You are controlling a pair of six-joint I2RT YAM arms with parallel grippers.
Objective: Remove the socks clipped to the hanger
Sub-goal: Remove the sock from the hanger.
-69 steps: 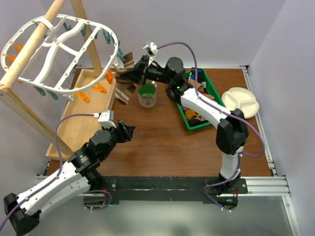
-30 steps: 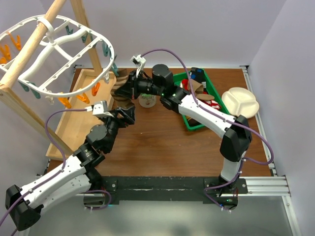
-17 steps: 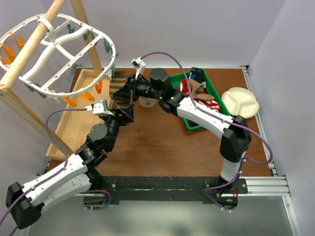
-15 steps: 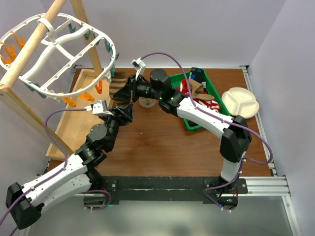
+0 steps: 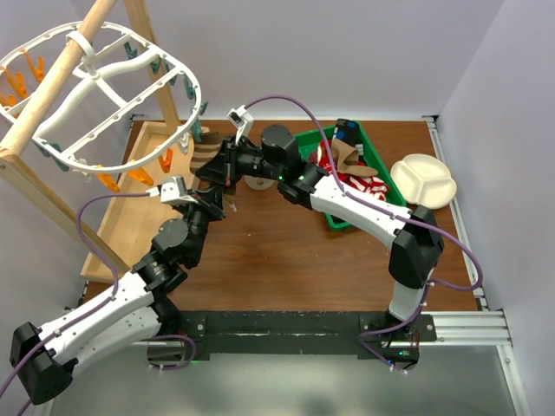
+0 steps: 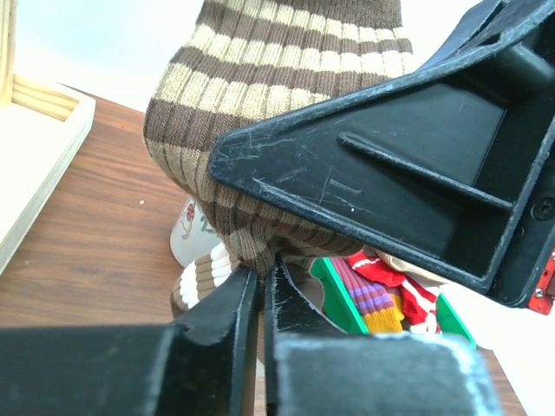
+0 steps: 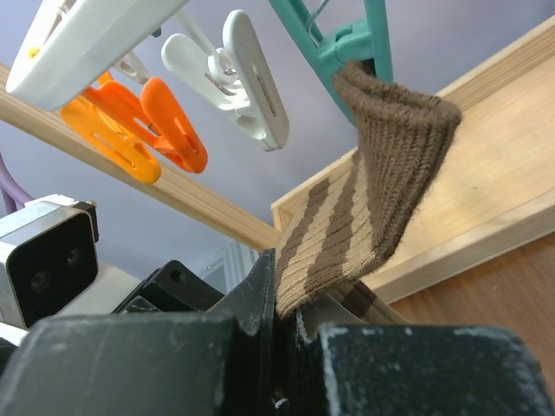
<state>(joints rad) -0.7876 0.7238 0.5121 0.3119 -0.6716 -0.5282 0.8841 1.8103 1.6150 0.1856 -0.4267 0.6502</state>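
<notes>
- Brown-and-tan stripes fill both my wrist views: one sock [image 7: 373,173] hangs by its top edge from a teal clip [image 7: 347,35] on the white hanger [image 5: 196,87], up at the back left above the counter [image 5: 286,251].
- My right hand [image 7: 282,295] is pinching that sock partway down. The ribbed fabric bends over below the clip and runs straight in between my pressed-together fingers.
- My left hand [image 6: 262,286] sits just beneath, fingers squeezed together with only a sliver between them, tips right against the sock's lower fold. I can't tell whether any fabric is caught there.
- From above, my two hands are almost touching, both crowded at the sock beside the wooden frame [image 5: 52,87].
- Orange clips [image 7: 130,130] and a white clip [image 7: 251,78] dangle just beside the teal one.
- Behind the sock a cup [image 6: 191,234] stands on the counter.
- To the right, the green bin [image 5: 334,221] holds a red-and-white striped sock [image 5: 351,178] among other fabric.
- A white divided plate [image 5: 423,179] lies at the counter's far right.
</notes>
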